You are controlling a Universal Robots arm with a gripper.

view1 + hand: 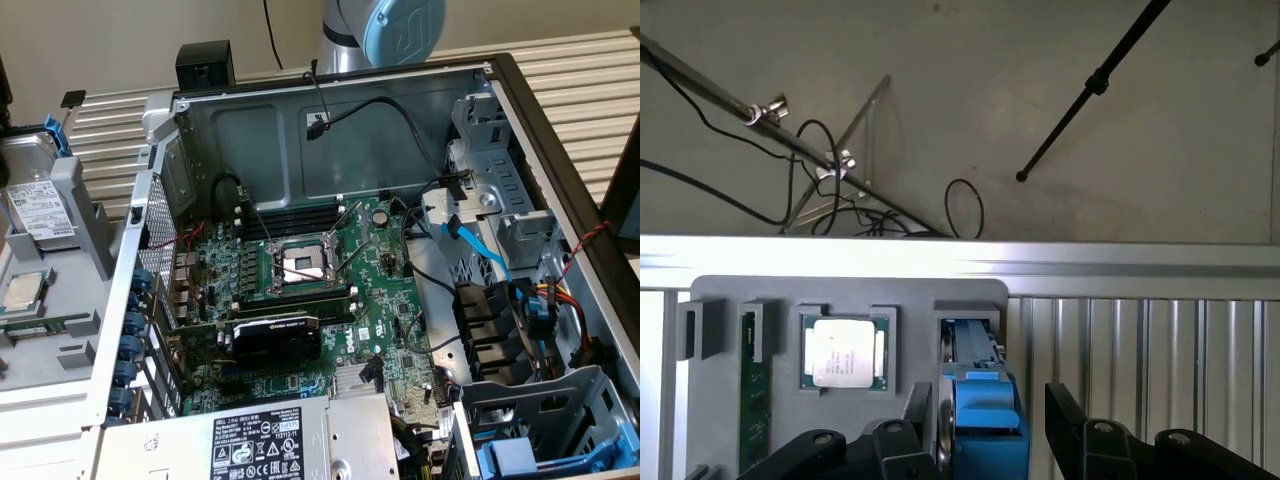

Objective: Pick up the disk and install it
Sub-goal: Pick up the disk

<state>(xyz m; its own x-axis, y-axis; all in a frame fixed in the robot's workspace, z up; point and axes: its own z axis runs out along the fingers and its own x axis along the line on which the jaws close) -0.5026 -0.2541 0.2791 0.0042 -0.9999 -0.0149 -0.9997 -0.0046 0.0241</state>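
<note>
Silver-grey disk (40, 208), white label, blue carrier frame (985, 405), standing on edge in grey holder (90, 235) slot

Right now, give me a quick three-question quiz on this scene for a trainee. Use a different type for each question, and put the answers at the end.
1. True or false: the fingers are clamped shut on the disk.
2. Multiple choice: which part sits in the grey tray next to the disk's slot? A. the CPU chip B. a cooling fan C. a screwdriver
3. Fill in: the disk's carrier frame is coloured ____.

Key: 1. False; they stand open, one on each side of the disk. 2. A. 3. Blue.
</note>
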